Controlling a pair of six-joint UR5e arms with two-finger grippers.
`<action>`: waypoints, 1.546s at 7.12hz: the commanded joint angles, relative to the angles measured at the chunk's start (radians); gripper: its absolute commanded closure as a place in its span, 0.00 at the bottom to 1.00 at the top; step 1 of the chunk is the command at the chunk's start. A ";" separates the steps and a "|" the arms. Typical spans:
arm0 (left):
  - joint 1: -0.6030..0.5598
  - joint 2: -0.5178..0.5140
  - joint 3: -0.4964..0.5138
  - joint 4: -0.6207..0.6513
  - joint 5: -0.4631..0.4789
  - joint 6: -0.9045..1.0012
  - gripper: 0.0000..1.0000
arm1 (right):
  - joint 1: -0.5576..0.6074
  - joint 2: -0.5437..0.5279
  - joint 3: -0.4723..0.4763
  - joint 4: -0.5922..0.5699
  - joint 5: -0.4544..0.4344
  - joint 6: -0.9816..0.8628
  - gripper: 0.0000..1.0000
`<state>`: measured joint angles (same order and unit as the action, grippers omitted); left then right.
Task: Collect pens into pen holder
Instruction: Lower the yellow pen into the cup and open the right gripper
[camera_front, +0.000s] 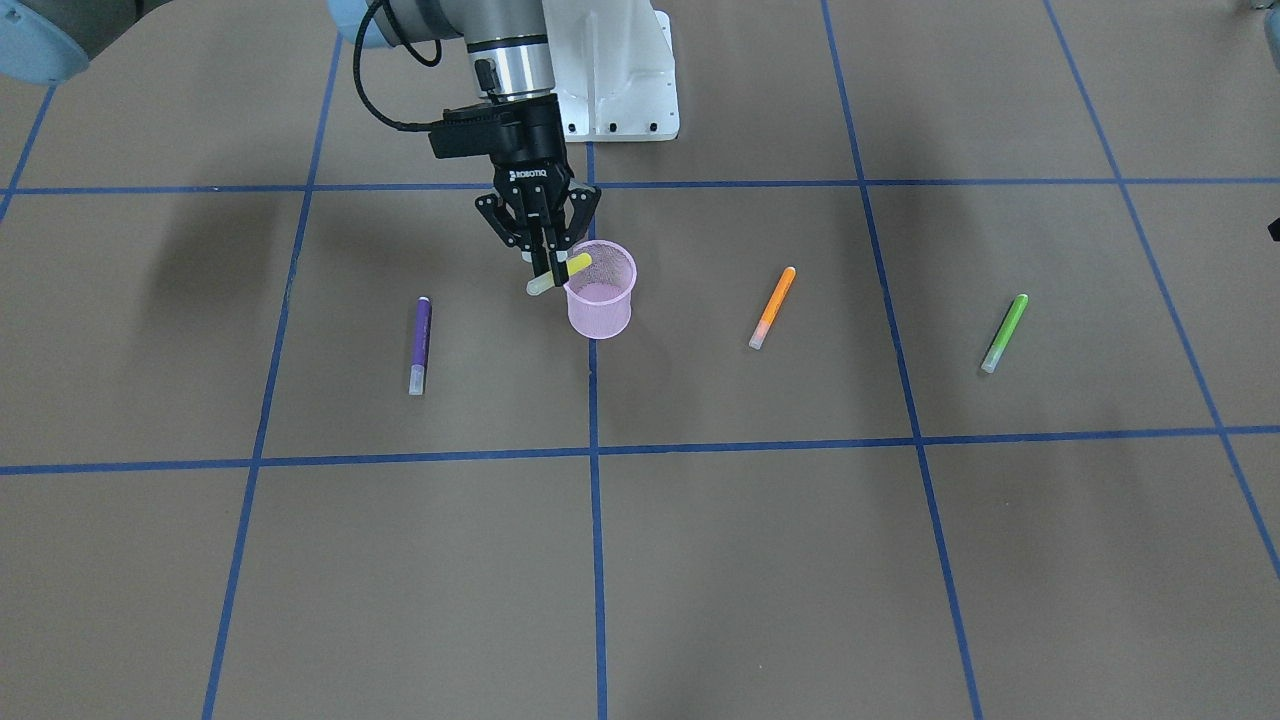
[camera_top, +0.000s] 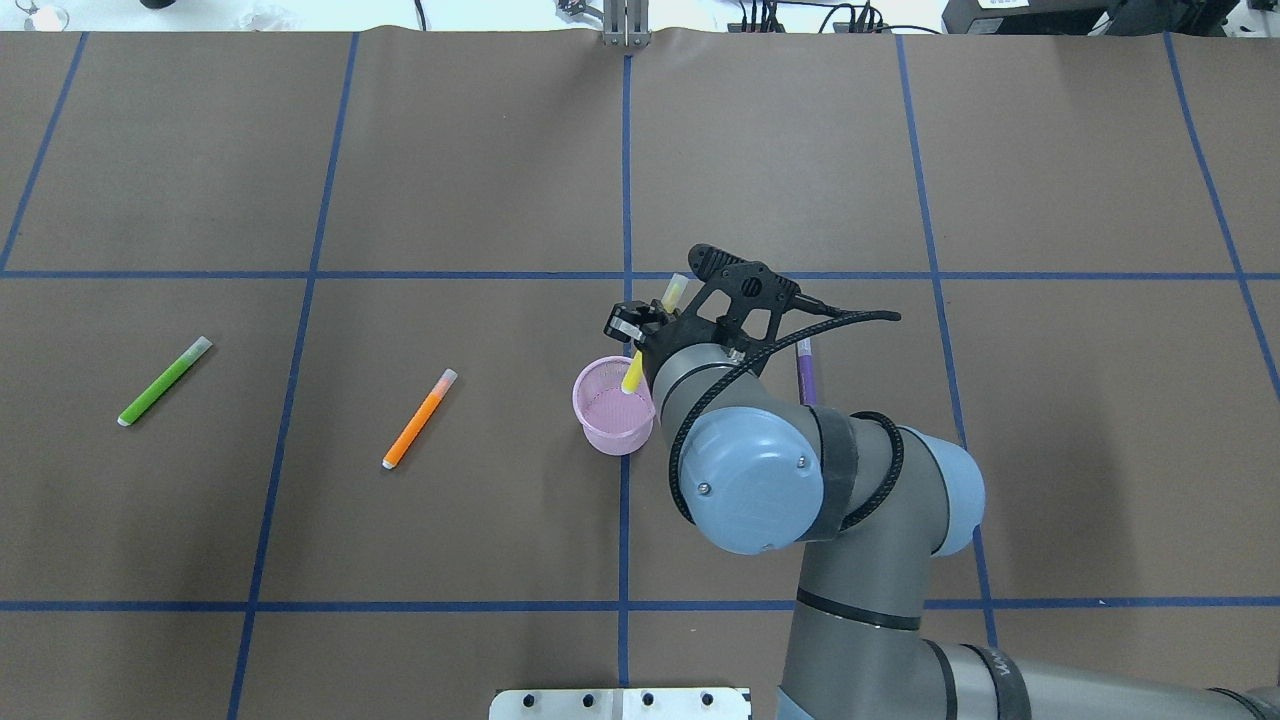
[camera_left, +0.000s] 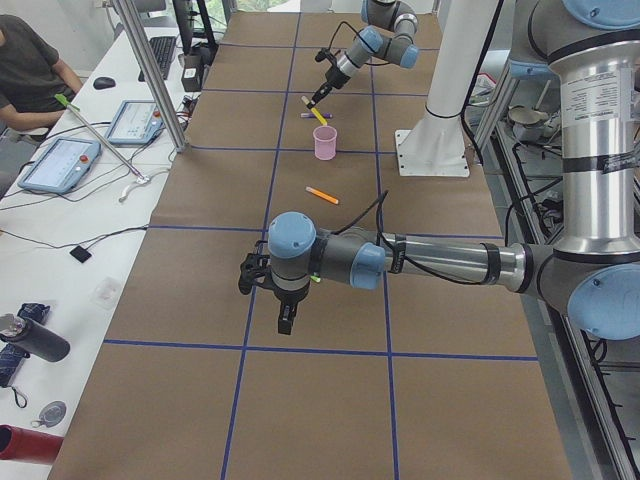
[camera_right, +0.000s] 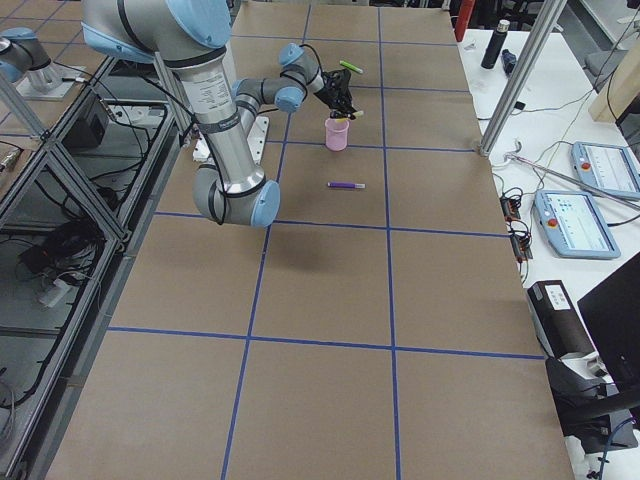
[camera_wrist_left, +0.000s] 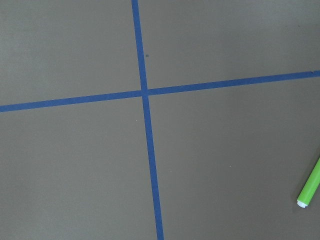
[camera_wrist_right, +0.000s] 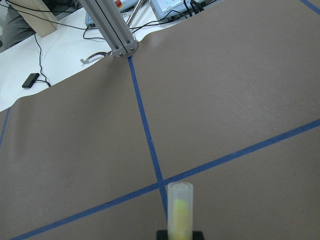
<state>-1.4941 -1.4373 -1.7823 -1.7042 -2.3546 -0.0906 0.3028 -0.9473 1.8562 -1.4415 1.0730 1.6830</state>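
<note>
Matt brown paper covers the worktop (camera_front: 800, 560); the blue tape lines (camera_front: 597, 560) have a faint sheen. The pen holder (camera_front: 600, 300) is see-through pink wire mesh with a smooth solid rim. The yellow pen (camera_front: 577, 264), orange pen (camera_front: 772, 307), green pen (camera_front: 1004, 332) and purple pen (camera_front: 420, 344) are smooth plastic with frosted translucent caps. The right end effector (camera_front: 546, 272) is matt black. The right arm (camera_top: 760, 480) has satin grey metal tubes, glossy pale-blue plastic caps and a rubbery black cable (camera_top: 850, 318).

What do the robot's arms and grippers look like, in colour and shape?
Both arms are jointed silver-grey tubes with rounded pale-blue caps at the joints: the right arm and the left arm. Each ends in a black two-finger gripper. The right gripper bears white ROBOTIQ lettering; the left gripper looks much alike. A black cable loops along the right wrist.
</note>
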 joint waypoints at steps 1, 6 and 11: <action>0.000 0.000 0.000 0.000 0.000 0.000 0.00 | -0.011 0.050 -0.058 -0.011 -0.045 0.006 1.00; 0.003 -0.020 0.001 0.001 0.000 -0.001 0.00 | -0.037 0.038 -0.072 -0.013 -0.061 0.020 0.48; 0.220 -0.081 -0.015 -0.259 -0.028 -0.351 0.01 | 0.037 -0.055 0.113 -0.071 0.120 -0.063 0.00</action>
<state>-1.3481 -1.4854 -1.7929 -1.8839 -2.3818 -0.3666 0.2948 -0.9534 1.8898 -1.4973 1.0989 1.6703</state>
